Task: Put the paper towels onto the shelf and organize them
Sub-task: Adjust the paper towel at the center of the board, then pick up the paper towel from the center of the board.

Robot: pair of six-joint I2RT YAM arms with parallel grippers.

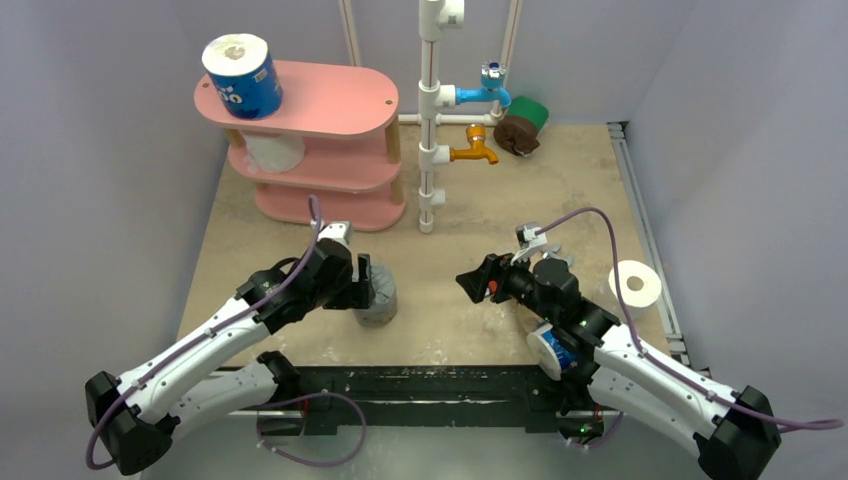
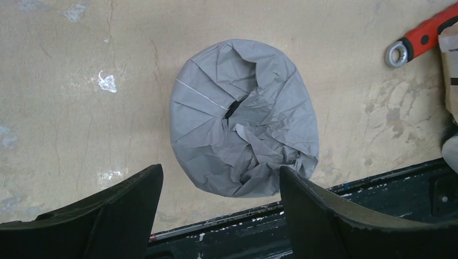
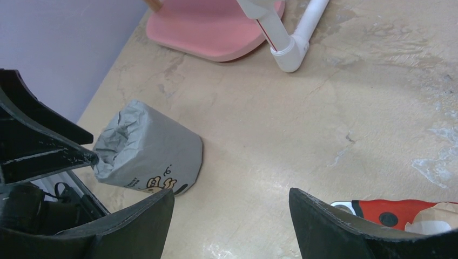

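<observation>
The grey roll (image 2: 243, 118) wears crinkled matt paper. The worktop (image 2: 65, 135) is scuffed, mottled beige. The shelf (image 1: 330, 100) boards look smooth and matt, and the pipe frame (image 1: 428, 100) is glossy white plastic.

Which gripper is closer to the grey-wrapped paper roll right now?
Left. The left gripper hangs just above the crinkled grey-wrapped paper roll, jaws open around its near edge. The right gripper sits off to the roll's right, jaws open, a clear gap between them.

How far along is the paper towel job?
Done: blue printed roll on the shelf's top tier, white roll on its middle tier. In hand: open left gripper above the grey roll, not gripping. Left: that one, plus bare roll, second blue roll, green roll, brown roll, all unshelved.
</observation>
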